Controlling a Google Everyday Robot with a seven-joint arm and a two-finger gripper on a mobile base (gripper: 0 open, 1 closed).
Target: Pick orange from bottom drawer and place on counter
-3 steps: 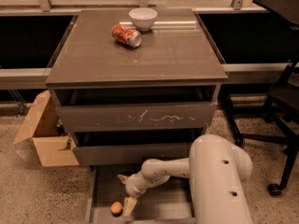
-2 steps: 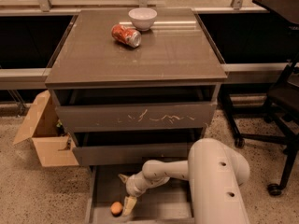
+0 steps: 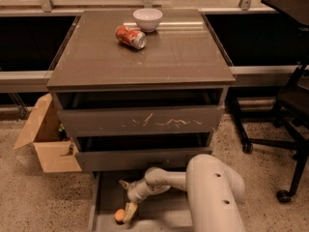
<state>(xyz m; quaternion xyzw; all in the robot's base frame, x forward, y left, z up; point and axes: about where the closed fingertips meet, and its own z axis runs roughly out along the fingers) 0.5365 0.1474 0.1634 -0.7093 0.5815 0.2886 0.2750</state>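
Orange point(image 3: 119, 216): lying in the open bottom drawer point(image 3: 107, 196), front left.
Gripper point(image 3: 129, 211): down inside the drawer, just right of the orange. It stands fully open.
Step in hand: I judge, securing the fruit.
Doing it well: I'd centre on the orange, squeeze gently because it rolls, then lift clear of the upper drawers.
Counter point(image 3: 164, 62): room in front of the red can point(image 3: 130, 36).

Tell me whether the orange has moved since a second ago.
No. The orange lies at the same spot in the bottom drawer, close beside the gripper.
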